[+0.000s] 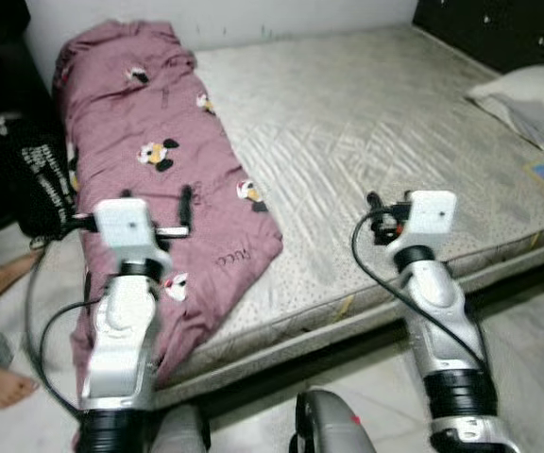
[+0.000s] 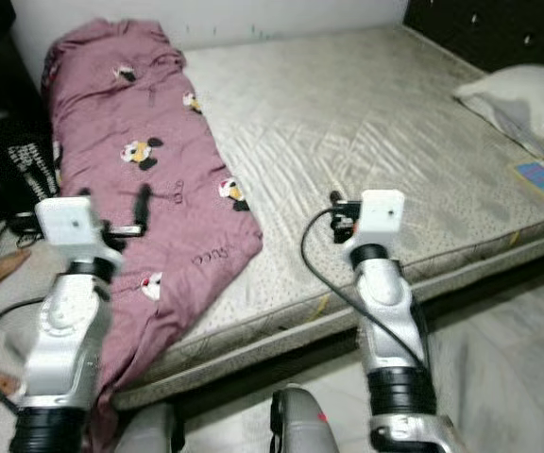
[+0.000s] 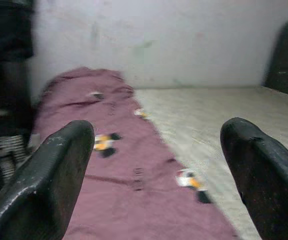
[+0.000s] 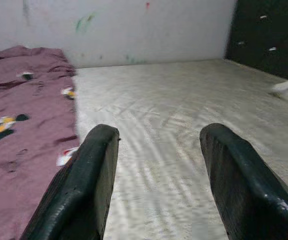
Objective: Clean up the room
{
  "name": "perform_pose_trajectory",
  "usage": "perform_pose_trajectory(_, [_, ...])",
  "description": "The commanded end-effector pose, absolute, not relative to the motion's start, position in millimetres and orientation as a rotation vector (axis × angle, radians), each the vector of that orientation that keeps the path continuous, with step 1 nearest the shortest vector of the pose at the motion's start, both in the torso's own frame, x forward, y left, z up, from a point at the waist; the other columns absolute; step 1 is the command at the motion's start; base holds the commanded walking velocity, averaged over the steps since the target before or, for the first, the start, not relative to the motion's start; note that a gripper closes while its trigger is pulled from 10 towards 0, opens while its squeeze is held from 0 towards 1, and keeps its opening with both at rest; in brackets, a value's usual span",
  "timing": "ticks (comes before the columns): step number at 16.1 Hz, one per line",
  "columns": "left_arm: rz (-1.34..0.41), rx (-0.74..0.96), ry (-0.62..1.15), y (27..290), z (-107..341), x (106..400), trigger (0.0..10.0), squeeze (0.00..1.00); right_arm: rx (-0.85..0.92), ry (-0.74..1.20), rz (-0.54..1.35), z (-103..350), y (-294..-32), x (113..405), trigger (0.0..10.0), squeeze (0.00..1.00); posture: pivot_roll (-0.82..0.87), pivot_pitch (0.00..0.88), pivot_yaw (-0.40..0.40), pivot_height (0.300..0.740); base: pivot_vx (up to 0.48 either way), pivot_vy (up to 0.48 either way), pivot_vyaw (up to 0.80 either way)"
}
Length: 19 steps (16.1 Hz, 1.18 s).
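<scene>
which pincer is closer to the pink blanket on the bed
Left. The left pincer hovers open right over the pink blanket; the right pincer is open above bare mattress, off to the blanket's side.

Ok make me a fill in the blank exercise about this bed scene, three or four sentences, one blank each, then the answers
1. The maroon cartoon-print blanket lies along the robot's ____ side of the bare grey mattress.
2. The fingers of the left gripper stand ____, with nothing between them.
3. The right gripper hangs over the ____, not the blanket.
4. The white pillow sits near the mattress's ____ edge.

Missing words: left; open; mattress; right
</scene>
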State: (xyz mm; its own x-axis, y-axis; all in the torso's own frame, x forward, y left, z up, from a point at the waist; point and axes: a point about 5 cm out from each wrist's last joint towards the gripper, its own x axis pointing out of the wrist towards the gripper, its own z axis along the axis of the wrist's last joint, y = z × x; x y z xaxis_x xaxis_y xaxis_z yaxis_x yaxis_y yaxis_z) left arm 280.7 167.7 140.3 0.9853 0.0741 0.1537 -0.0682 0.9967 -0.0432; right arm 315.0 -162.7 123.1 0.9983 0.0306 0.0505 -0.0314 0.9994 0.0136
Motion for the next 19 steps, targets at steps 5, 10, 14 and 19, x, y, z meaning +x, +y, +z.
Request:
perform_pose_trajectory(5, [0.149,-0.014,-0.143,180,138,279,10.0,0.0,0.018,-0.045,0.047,124,-160,314,10.0,0.0,-0.07,0.0,-0.007,0.586,0.0,0.0,0.0])
perform_pose_trajectory(10, [0.285,-0.033,-0.104,203,133,279,10.0,0.0,0.017,-0.035,0.05,123,-160,313,10.0,0.0,-0.07,0.0,-0.009,0.561,0.0,0.0,0.0])
perform_pose_trajectory(14, [0.336,-0.028,-0.083,214,132,278,10.0,0.0,0.023,-0.018,0.05,120,-163,305,10.0,0.0,-0.07,0.002,-0.02,0.561,0.0,0.0,0.0])
perform_pose_trajectory(19, [0.386,-0.027,-0.064,231,131,278,10.0,0.0,0.015,0.032,0.03,118,-178,283,10.0,0.0,-0.1,0.089,-0.03,0.561,0.0,0.0,0.0])
